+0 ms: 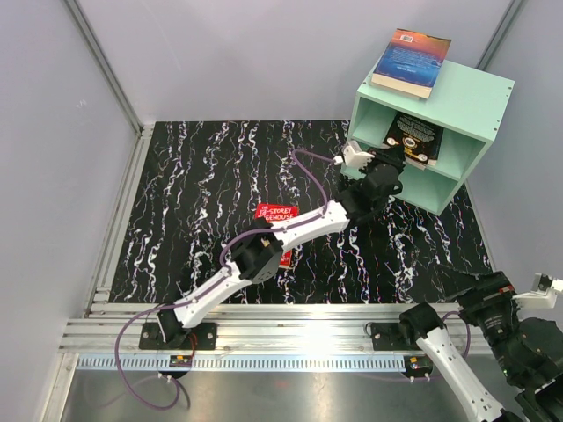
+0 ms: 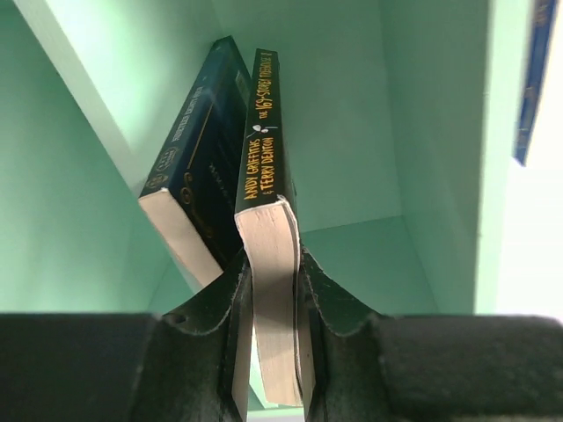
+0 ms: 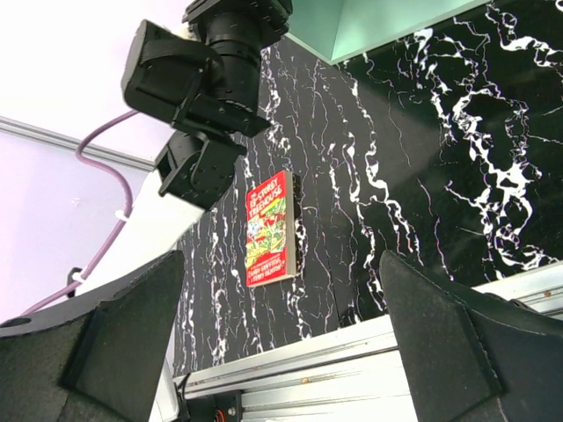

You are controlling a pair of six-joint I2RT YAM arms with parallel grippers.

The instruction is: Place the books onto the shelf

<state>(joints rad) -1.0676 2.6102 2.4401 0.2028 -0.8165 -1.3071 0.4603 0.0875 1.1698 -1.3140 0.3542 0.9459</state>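
Left gripper (image 2: 273,274) clamps a paperback (image 2: 262,167) beside a black book (image 2: 189,176) inside the shelf's (image 2: 79,114) upper compartment, release likely next; right gripper (image 3: 281,303) waits, jaws wide.

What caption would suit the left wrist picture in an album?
Left gripper holds a dark paperback beside another book inside the mint shelf.

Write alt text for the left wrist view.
The left gripper is shut on a dark paperback with yellow spine lettering, holding it by the page edge inside a mint-green shelf compartment. A second dark book stands tilted just beside it.
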